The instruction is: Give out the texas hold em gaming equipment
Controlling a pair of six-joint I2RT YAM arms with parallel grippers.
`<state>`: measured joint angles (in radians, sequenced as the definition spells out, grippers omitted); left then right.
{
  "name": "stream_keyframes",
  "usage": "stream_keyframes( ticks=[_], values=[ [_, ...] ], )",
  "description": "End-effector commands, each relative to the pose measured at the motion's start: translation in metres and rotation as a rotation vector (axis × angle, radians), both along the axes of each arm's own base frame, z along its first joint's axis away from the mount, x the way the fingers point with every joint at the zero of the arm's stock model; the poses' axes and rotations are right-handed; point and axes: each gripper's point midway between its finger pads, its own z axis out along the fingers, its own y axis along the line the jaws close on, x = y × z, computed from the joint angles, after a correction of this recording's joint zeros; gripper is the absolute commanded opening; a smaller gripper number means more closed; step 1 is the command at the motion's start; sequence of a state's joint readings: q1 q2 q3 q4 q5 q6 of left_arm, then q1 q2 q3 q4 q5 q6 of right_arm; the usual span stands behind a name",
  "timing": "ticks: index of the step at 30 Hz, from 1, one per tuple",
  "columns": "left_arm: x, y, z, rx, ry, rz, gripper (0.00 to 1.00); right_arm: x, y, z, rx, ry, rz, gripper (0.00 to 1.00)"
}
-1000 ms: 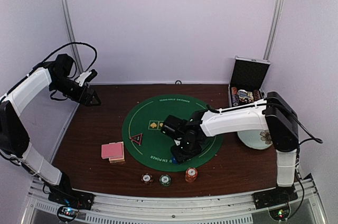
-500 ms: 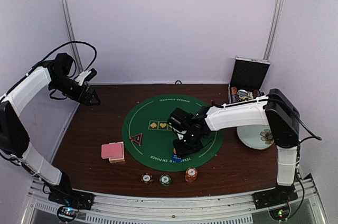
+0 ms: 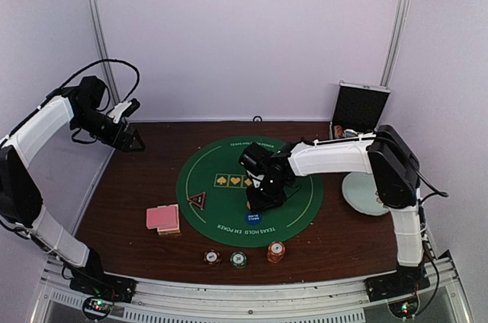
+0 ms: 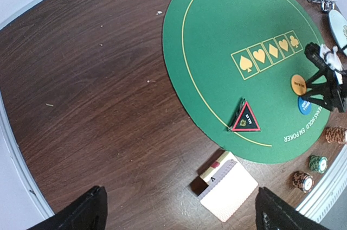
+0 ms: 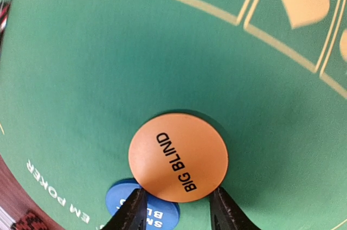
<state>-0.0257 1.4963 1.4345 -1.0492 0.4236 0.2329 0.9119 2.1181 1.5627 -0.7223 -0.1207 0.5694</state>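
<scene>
**Pinching the Big Blind Over the Felt**

Look at the right gripper: it sits low over the green mat, jaws drawn about halfway in. Both fingertips press the lower edge of the orange disc marked BIG BLIND, so it has a hold of it! A soft shadow falls on the felt beyond the disc, and it rides just clear of the surface. Peeking out from under its near edge is the blue disc (its lettering is mostly hidden from the wrist camera). Both are over the near-middle part of the mat, just this side of the row of printed suit boxes.

Moving outward, a red-and-black triangle marker stands on the mat close to its left edge. Off the felt to the left, on the dark wood table, the pink-backed cards rest in a slightly uneven stack. Along the table's near edge, just off the mat, three short piles line up: the dark chip stack, the green chip stack and the orange-red chip stack.

Far right, the black-and-silver case stands with its lid up, and the pale plate lies beside the right arm.

And the left gripper? Jaws spread wide, holding nothing, hanging high over the table's far-left corner, well apart from everything.
</scene>
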Motion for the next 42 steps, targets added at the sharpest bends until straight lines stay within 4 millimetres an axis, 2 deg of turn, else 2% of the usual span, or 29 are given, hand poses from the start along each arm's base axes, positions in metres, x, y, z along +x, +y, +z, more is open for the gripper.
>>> stream_keyframes(
  ticks=[1,7,11,20,23,32,36,42],
  values=[
    [0.002,0.003,0.013,0.008,-0.046,-0.006,0.97,0.048,-0.017,-0.024,-0.081,-0.083,-0.054,0.43],
    [0.000,0.003,0.013,0.013,-0.046,-0.012,0.98,0.081,-0.011,-0.025,-0.082,-0.103,-0.066,0.44],
    [0.000,0.004,0.014,0.022,-0.051,-0.014,0.98,0.095,-0.005,-0.020,-0.072,-0.118,-0.066,0.47],
    [-0.002,0.004,0.012,0.023,-0.045,-0.015,0.97,0.132,-0.019,-0.029,-0.160,-0.179,-0.105,0.47],
    [-0.002,0.004,0.012,0.023,-0.045,-0.015,0.98,0.149,-0.024,-0.031,-0.177,-0.207,-0.124,0.47],
    [-0.001,0.005,0.012,0.028,-0.041,-0.014,0.97,0.206,-0.014,-0.021,-0.085,-0.264,-0.134,0.47],
    [-0.002,0.005,0.011,0.028,-0.038,-0.013,0.97,0.215,-0.001,-0.010,-0.019,-0.281,-0.083,0.49],
    [0.000,0.004,0.011,0.022,-0.033,-0.011,0.98,0.207,0.008,0.013,0.016,-0.286,-0.007,0.60]
  ],
)
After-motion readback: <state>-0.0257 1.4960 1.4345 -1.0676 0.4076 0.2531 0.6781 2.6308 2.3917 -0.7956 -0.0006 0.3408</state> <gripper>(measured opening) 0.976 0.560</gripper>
